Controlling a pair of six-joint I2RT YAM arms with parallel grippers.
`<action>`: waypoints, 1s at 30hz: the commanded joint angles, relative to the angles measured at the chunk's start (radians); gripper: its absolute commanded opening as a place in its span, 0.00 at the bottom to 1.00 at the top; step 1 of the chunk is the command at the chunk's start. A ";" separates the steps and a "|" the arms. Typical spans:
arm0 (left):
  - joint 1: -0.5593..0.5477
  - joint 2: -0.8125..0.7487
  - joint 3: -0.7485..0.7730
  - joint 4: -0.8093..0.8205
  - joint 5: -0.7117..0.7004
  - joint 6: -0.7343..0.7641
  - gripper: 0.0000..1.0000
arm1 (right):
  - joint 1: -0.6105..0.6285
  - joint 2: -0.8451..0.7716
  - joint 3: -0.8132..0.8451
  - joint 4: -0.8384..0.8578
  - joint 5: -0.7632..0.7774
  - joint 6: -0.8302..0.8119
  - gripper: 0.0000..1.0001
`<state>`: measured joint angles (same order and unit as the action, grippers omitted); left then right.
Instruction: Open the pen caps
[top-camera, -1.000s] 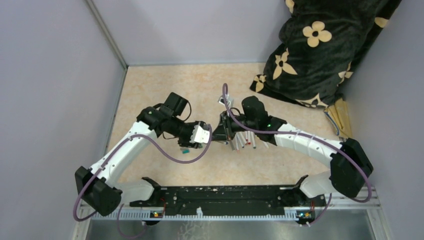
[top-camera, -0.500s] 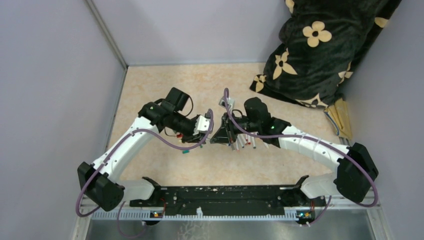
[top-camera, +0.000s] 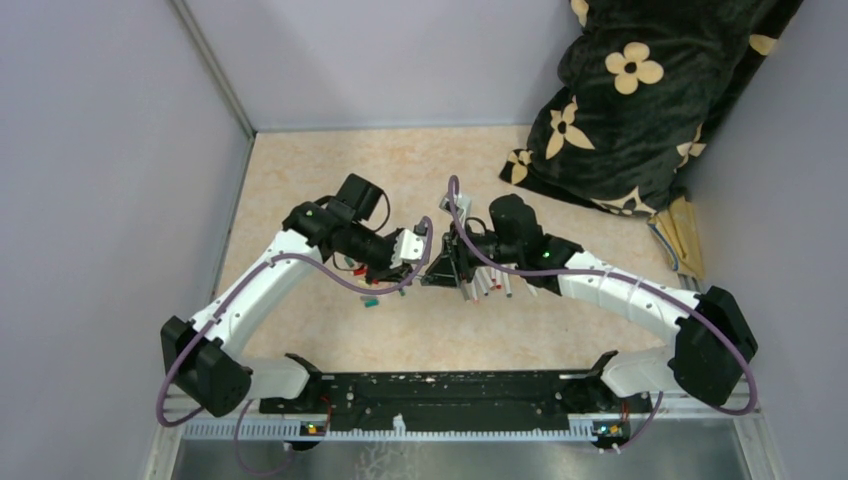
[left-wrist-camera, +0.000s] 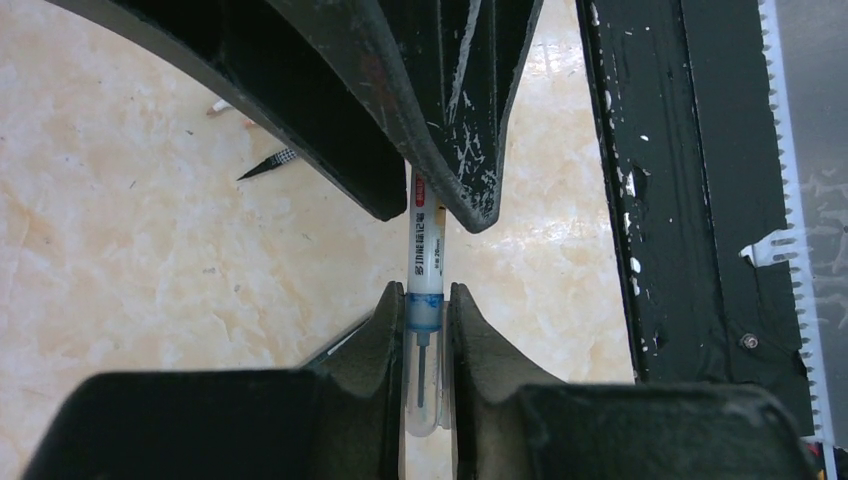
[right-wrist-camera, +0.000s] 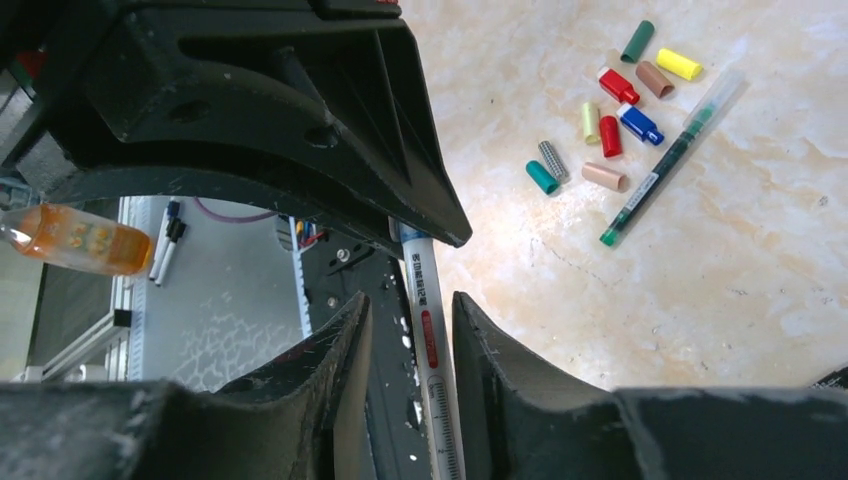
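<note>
A thin white pen (left-wrist-camera: 424, 245) with a blue tip under a clear cap (left-wrist-camera: 425, 330) hangs in the air between my two grippers. My left gripper (left-wrist-camera: 425, 295) is shut on that capped end. My right gripper (right-wrist-camera: 411, 298) stands open around the barrel (right-wrist-camera: 425, 330), with a gap on one side. In the top view both grippers, left (top-camera: 415, 248) and right (top-camera: 437, 264), meet mid-table. Several loose coloured pen caps (right-wrist-camera: 610, 135) lie on the table, with a green pen (right-wrist-camera: 655, 180) beside them. More pens (top-camera: 492, 282) lie under the right arm.
A black flowered blanket (top-camera: 630, 100) fills the far right corner. The black base rail (top-camera: 450, 395) runs along the near edge. Grey walls close in the beige table (top-camera: 330, 170) on the left and at the back.
My left gripper has shut on the pen's capped end. My right gripper has opened off the barrel.
</note>
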<state>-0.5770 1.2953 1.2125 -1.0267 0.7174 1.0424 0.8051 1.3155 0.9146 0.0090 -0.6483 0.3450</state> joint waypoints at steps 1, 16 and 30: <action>-0.001 0.004 0.033 -0.015 0.023 -0.018 0.00 | 0.011 -0.016 -0.013 0.092 0.014 0.034 0.33; 0.015 0.009 0.073 -0.016 0.118 -0.067 0.00 | 0.013 -0.070 -0.062 0.153 0.043 0.060 0.32; 0.015 -0.004 0.067 -0.003 0.092 -0.062 0.00 | 0.012 -0.056 -0.035 0.176 0.047 0.092 0.26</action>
<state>-0.5648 1.2961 1.2617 -1.0294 0.7830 0.9840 0.8097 1.2633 0.8455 0.1345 -0.5953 0.4232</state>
